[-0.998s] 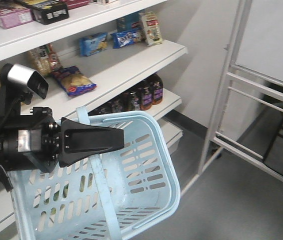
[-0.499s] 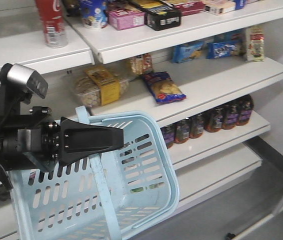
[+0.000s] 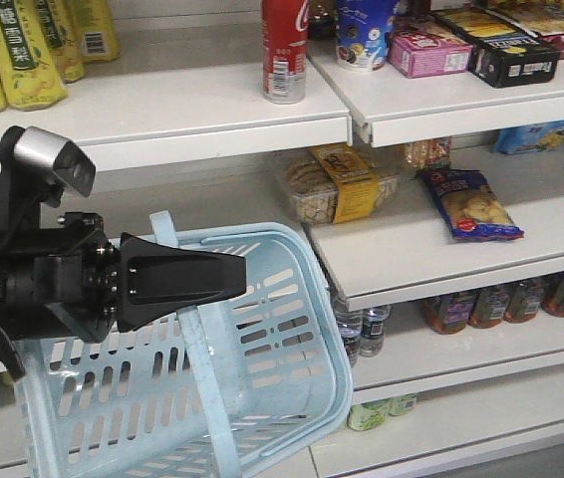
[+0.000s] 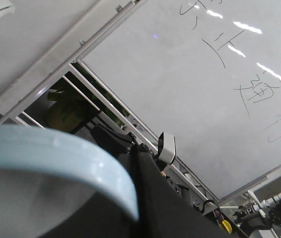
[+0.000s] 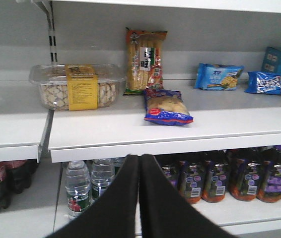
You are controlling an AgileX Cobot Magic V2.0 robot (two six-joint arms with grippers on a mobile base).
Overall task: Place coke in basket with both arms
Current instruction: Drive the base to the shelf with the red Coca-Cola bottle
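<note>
On my right arm [image 5: 115, 210] the jaws are pressed together on nothing and point at the middle shelf [image 5: 230, 124]. The coke does not show in that view. On my left arm [image 3: 53, 289] the jaws look closed on the flat handle [image 3: 204, 398] of the basket [image 3: 297, 329], which hangs tilted from them.

The coke [image 3: 284, 55] stands upright near the front edge of the upper shelf [image 3: 162, 115], above the basket and well apart from both arms. The frame cuts off its top. I judge it stiff, smooth and rounded, and probably full, so fairly weighty and apt to slip or topple. I would spread the right jaws and take it squarely across the middle of its body.
</note>
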